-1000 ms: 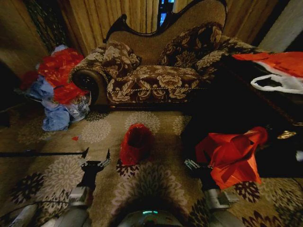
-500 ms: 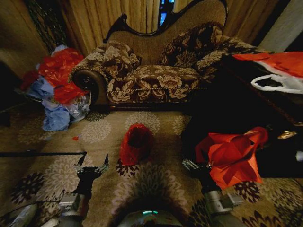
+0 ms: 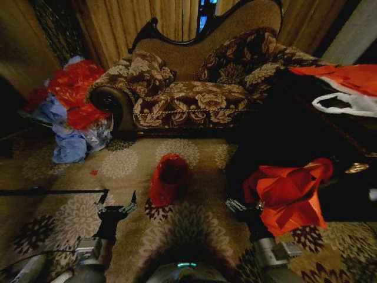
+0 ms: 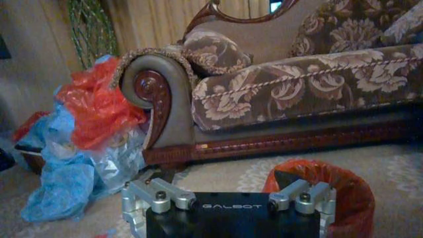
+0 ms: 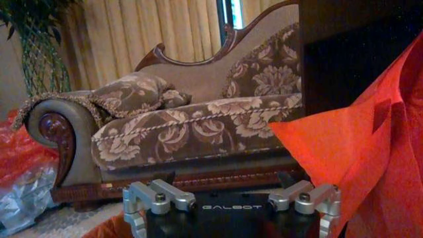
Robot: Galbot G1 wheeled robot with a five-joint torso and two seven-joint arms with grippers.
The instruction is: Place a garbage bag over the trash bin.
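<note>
Bagging looks done: the garbage bag (image 3: 169, 178) is already lining the trash bin (image 4: 322, 197). The left gripper (image 3: 117, 205) is holding still, fingers spread wide and empty, bin now ahead of its tips. Right gripper (image 3: 235, 206) is idling beside the orange-red bag (image 3: 288, 194), fingers apart.

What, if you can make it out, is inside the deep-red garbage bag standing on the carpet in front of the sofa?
The garbage bag stands open-mouthed on the carpet, and its inside looks dark and empty from the head view. The trash bin it presumably lines is covered by the red plastic, so the bin itself cannot be seen.
</note>
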